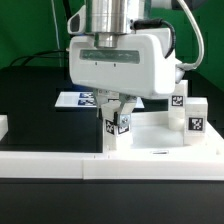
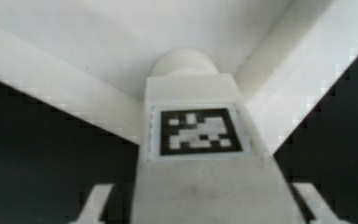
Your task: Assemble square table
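My gripper point(image 1: 117, 117) is shut on a white table leg point(image 1: 119, 124) with a black-and-white tag, and holds it upright over the near corner of the square tabletop point(image 1: 155, 136). In the wrist view the leg point(image 2: 197, 130) fills the middle between my fingers point(image 2: 101, 200). Its rounded end points at the tabletop's corner point(image 2: 105, 40), where two raised rims meet. I cannot tell whether the leg touches the tabletop. Two more tagged legs point(image 1: 195, 122) stand at the exterior view's right, on or beside the tabletop.
The marker board point(image 1: 78, 98) lies on the black table behind my gripper. The long low white border wall point(image 1: 50, 160) runs along the front. A small white piece point(image 1: 3, 125) shows at the exterior view's left edge.
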`<state>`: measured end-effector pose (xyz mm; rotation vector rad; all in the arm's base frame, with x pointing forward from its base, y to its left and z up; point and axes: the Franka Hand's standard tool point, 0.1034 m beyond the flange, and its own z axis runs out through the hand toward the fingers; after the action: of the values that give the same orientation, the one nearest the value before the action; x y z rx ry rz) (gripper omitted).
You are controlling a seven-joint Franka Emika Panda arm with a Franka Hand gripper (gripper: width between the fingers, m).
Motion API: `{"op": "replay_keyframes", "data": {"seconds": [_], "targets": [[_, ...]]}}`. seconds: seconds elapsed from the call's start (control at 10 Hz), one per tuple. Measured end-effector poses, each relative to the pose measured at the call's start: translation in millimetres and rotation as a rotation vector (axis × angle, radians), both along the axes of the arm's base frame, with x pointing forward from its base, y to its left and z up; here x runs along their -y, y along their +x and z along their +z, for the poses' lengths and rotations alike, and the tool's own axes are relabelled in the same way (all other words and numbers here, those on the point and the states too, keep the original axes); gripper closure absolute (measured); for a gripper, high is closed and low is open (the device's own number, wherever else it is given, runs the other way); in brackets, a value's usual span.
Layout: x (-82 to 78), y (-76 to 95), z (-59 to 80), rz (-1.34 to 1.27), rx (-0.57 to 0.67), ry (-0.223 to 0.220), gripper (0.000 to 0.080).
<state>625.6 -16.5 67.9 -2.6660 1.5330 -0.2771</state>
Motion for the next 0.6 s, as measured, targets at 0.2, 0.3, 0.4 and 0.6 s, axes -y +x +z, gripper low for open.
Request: {"op": "replay_keyframes", "data": {"seconds": [0.2,0.3,0.4,0.6], "targets": [[-7.9,-1.9,-0.2,-0.2,-0.002,0.042,0.0508],[-17.4,-3.9,-0.6,-0.313,-0.011,0.061,0.0506],[-19.8,-4.2,0.1,-0.402,-0.01,0.068,0.0506],[-19.3,-4.5,-0.6,-0.638,0.001,0.119,0.0506]]}}
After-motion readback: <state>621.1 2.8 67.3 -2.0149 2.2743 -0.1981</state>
